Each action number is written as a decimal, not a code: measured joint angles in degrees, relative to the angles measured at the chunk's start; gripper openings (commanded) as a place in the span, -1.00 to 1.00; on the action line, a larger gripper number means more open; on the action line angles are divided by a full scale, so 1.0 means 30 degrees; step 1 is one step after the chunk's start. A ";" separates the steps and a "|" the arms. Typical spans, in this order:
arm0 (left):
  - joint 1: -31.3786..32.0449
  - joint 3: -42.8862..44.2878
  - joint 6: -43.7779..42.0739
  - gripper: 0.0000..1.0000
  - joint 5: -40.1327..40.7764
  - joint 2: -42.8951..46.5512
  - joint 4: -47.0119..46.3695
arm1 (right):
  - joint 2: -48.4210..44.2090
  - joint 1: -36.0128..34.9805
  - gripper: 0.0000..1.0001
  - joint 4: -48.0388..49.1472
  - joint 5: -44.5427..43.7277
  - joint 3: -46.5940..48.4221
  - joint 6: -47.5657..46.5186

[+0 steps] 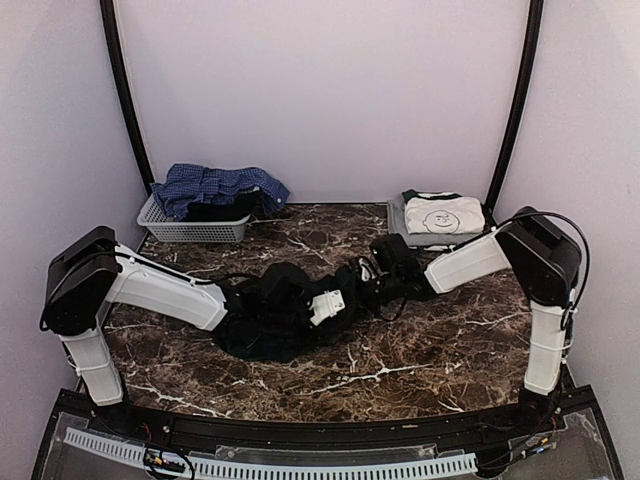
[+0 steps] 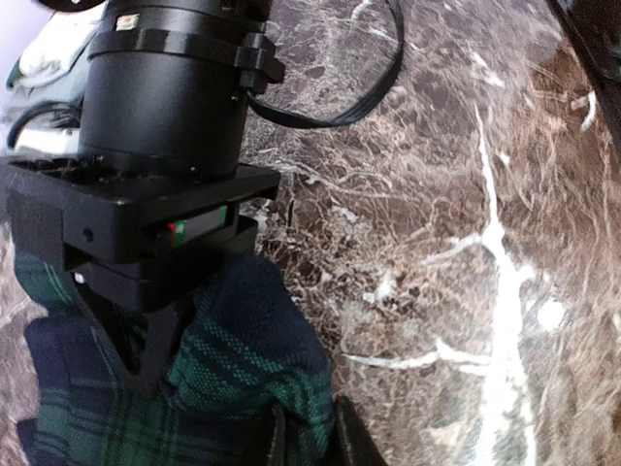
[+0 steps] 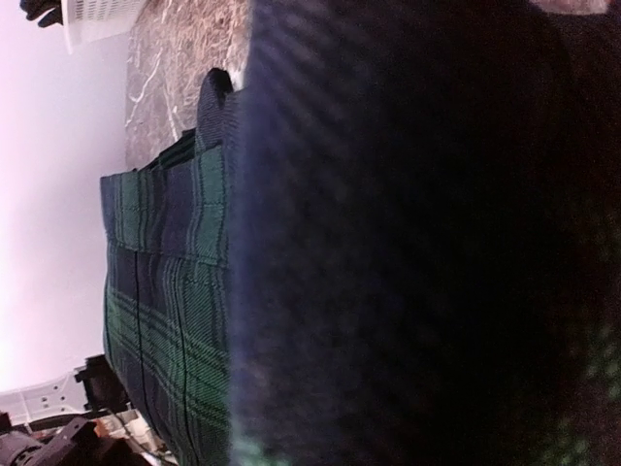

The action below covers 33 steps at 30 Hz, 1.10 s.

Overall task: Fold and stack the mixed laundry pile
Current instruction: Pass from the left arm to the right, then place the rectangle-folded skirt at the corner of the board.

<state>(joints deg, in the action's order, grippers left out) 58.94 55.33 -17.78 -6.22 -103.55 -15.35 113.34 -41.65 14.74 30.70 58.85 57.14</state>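
Tartan shirt (image 1: 265,315) lies bunched, not yet folded, pinched by left gripper (image 2: 312,442) and right gripper (image 2: 146,377). White tee (image 1: 442,215) sits folded; blue checked shirt (image 1: 215,185) waits in basket (image 1: 195,232).

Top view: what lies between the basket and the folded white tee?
Nothing; in the top view the stretch from the basket to the white tee is bare marble table.

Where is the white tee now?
Top view: the white tee lies folded at the far right of the table, across from the basket at far left.
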 measured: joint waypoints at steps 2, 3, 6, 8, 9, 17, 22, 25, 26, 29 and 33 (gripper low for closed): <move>0.0029 0.0080 0.0160 -0.25 -0.0066 0.0146 0.0270 | 0.0000 0.0000 -1.00 -0.1464 -0.0495 0.0787 -0.1107; 0.0044 0.0277 0.0291 0.02 -0.0073 0.0233 0.0627 | -0.0015 0.0000 -1.00 -0.2237 -0.0845 0.1246 -0.1719; 0.0073 0.0780 0.0874 0.50 -0.0197 0.0699 0.1530 | -0.0291 0.0095 -1.00 -0.4430 -0.1792 0.2368 -0.3490; 0.0066 0.0721 0.1413 0.68 -0.0306 0.1435 0.1982 | -0.0736 0.0335 -1.00 -0.5690 -0.2178 0.2790 -0.4481; 0.0029 0.0546 0.1632 0.69 -0.0386 0.1960 0.2018 | -0.0991 0.0583 -1.00 -0.6368 -0.2331 0.3024 -0.4998; -0.0299 -0.1967 0.3351 0.87 -0.0393 0.6273 0.1785 | -0.1494 0.3155 -1.00 -1.1147 -0.4430 0.6484 -0.8990; -0.0342 -0.3155 0.4087 0.90 -0.0087 0.6637 0.1705 | -0.0998 0.4065 -1.00 -1.3515 -0.5996 1.0353 -1.1001; -0.0342 -0.3650 0.4430 0.95 -0.0066 0.6710 0.1698 | 0.0313 0.4277 -1.00 -1.4644 -0.6885 1.3646 -1.2029; -0.0342 -0.3825 0.4575 0.95 -0.0073 0.6761 0.1647 | 0.0758 0.4313 -1.00 -1.4928 -0.7140 1.4506 -1.2305; -0.0342 -0.4284 0.5005 0.98 -0.0080 0.7096 0.1552 | 0.2579 0.4408 -1.00 -1.6160 -0.8211 1.7690 -1.3180; -0.0342 -0.4816 0.5406 0.98 -0.0080 0.7533 0.1137 | 0.3840 0.4437 -1.00 -1.7792 -0.9872 1.9948 -1.4200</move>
<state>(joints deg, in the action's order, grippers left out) 57.91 40.88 -1.56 -6.46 -80.95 -11.94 124.86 -28.34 -38.63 1.08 118.69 14.55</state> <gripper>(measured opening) 0.988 0.085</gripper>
